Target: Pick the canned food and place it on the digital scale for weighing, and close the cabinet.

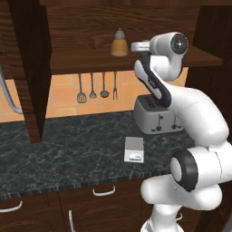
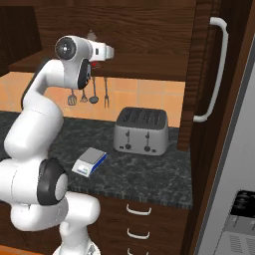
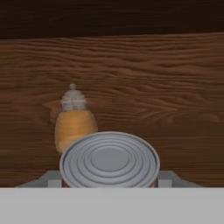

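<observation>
The gripper (image 3: 109, 183) is clamped on the canned food (image 3: 109, 161), its ribbed silver lid round and shiny, up on the wood-grain cabinet (image 1: 86, 31) shelf. A tan bell-shaped bottle (image 3: 73, 122) stands behind the can. The can's red label is almost entirely cut off.

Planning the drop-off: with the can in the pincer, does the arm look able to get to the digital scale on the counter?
Probably yes. The digital scale sits open on the counter, apart from the toaster, nothing on top.
</observation>
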Robot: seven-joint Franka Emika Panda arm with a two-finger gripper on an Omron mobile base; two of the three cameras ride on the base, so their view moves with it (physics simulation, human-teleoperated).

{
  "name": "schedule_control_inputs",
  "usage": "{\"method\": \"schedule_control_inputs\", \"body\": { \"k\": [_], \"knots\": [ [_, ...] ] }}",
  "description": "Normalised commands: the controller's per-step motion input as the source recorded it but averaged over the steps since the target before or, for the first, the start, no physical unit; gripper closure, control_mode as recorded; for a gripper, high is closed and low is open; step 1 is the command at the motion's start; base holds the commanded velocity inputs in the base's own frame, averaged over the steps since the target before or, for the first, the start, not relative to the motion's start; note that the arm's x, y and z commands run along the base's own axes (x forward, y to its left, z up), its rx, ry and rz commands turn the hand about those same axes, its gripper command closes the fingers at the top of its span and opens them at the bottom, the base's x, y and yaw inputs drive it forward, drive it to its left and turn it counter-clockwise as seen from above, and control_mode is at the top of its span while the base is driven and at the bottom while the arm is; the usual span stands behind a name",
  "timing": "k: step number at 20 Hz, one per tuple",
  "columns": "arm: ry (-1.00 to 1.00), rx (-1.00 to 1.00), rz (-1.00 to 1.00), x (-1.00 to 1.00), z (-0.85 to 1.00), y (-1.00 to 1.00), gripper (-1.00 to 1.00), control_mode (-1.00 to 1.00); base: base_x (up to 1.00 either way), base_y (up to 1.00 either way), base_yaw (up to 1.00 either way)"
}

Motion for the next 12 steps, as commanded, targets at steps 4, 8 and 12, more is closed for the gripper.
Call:
{"method": "schedule_control_inputs", "body": {
  "k": [4, 8, 12],
  "knots": [
    [0.00, 0.04, 0.07, -1.00, 0.02, 0.00, 1.00, -1.00, 0.00, 0.00, 0.00],
    [0.00, 0.02, 0.18, -1.00, -0.13, 0.00, 1.00, -1.00, 0.00, 0.00, 0.00],
    [0.01, 0.00, 0.23, -1.00, -0.60, 0.00, 1.00, -1.00, 0.00, 0.00, 0.00]
  ]
}}
